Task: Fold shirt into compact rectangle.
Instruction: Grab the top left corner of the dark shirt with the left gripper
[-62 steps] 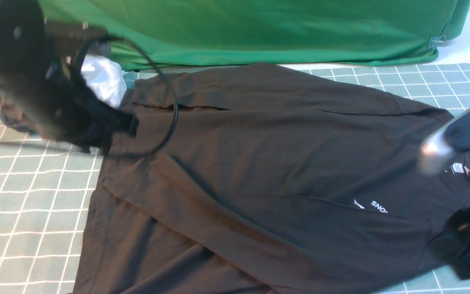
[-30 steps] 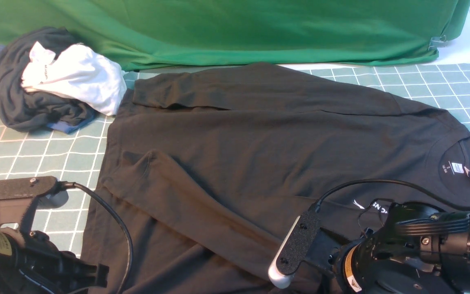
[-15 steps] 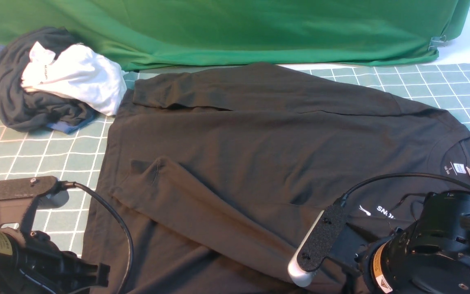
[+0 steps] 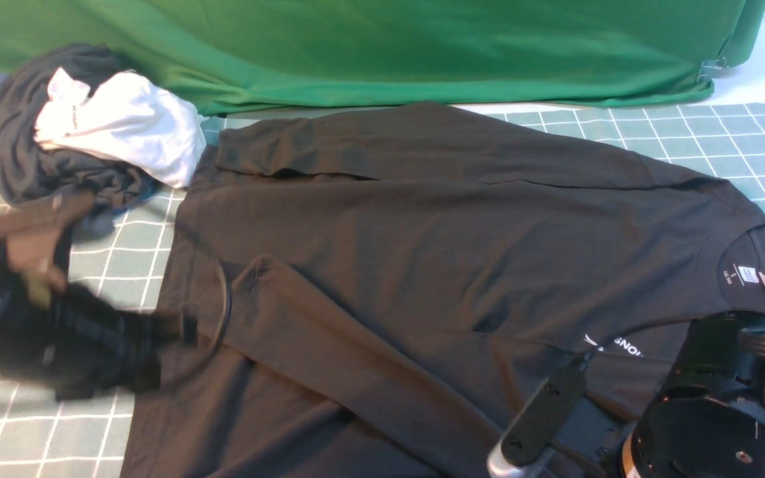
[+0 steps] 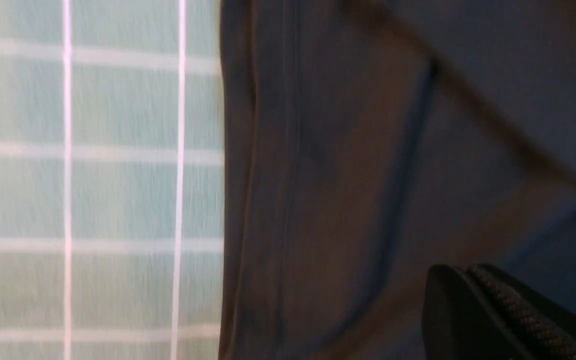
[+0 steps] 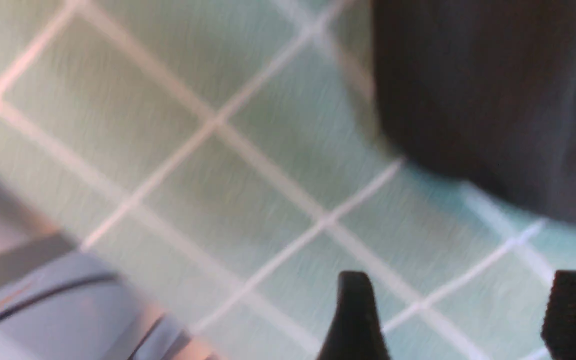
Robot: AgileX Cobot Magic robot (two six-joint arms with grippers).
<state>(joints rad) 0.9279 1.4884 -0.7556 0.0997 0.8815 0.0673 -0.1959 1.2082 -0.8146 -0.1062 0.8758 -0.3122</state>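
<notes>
The shirt (image 4: 422, 219) is spread flat on the gridded bench (image 4: 24, 438), filling the centre and right of the front view, collar at right. The left end effector (image 5: 508, 315) is pressed together above the shirt's edge. The right end effector (image 6: 463, 320) is held spread over bare bench.

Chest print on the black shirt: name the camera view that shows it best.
Front view: the white chest print is readable there, though the right arm covers part of it. The wrist views show only plain, blurred shirt fabric, no print.
</notes>
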